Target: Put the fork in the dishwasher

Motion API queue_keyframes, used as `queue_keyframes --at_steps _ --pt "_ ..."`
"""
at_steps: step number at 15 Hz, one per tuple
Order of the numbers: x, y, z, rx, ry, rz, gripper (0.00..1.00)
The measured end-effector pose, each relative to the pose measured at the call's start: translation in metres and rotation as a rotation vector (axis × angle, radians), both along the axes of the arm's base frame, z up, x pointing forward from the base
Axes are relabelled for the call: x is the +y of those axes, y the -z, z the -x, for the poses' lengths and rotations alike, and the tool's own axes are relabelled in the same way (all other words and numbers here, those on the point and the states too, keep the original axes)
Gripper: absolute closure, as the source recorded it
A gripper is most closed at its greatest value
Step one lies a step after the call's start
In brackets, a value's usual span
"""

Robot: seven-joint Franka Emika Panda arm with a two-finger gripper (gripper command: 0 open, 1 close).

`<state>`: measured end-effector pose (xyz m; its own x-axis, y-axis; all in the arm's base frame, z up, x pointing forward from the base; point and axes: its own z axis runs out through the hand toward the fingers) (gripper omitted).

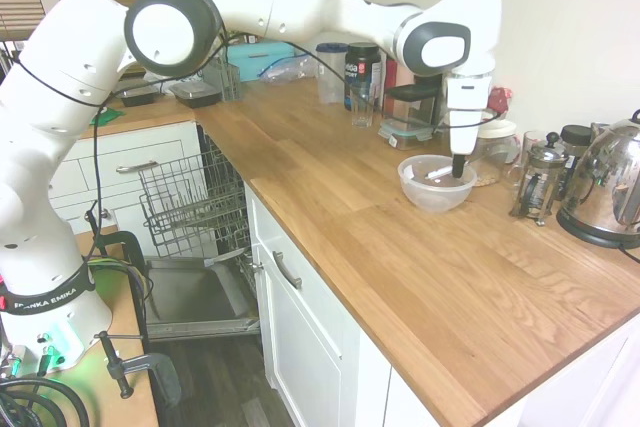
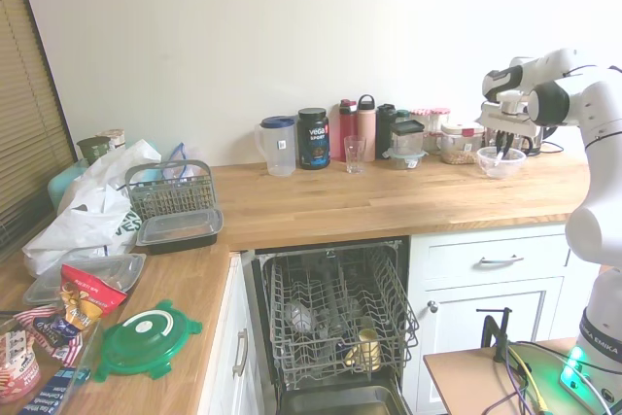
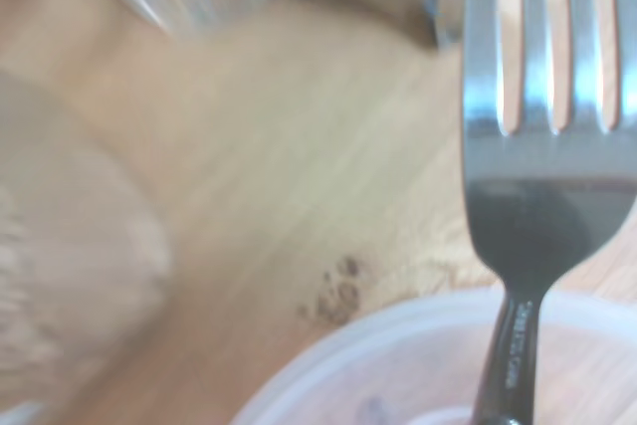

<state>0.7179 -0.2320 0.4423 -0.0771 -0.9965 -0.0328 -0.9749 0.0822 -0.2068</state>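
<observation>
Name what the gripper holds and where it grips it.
The gripper holds the fork near its head, tines pointing toward the wrist, above the clear bowl.

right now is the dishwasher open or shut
Open. The dishwasher has its door dropped down and its wire rack pulled out in both exterior views, with a few items already sitting in the rack.

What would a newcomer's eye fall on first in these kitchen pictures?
The white robot arm stretching over the wooden counter, its gripper at the clear plastic bowl with the silvery metal fork. Then the open dishwasher, its grey wire rack pulled out below.
</observation>
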Motion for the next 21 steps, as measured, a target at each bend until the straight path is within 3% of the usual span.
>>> queue_keyframes --at_steps 2,4,7,11,14,17,21 --pt "-0.016 -0.049 0.025 -0.082 -0.019 -0.019 1.00" --pt "-0.014 -0.100 0.054 -0.142 -0.061 0.005 1.00" --pt "0.060 -0.149 0.075 -0.159 -0.191 0.155 1.00" --pt "0.203 -0.161 0.101 -0.160 -0.352 0.414 1.00" --pt "0.308 -0.142 0.146 -0.153 -0.469 0.606 1.00" --pt "0.420 -0.087 0.218 -0.123 -0.571 0.801 1.00" --pt "0.539 0.037 0.365 -0.098 -0.660 0.911 1.00"
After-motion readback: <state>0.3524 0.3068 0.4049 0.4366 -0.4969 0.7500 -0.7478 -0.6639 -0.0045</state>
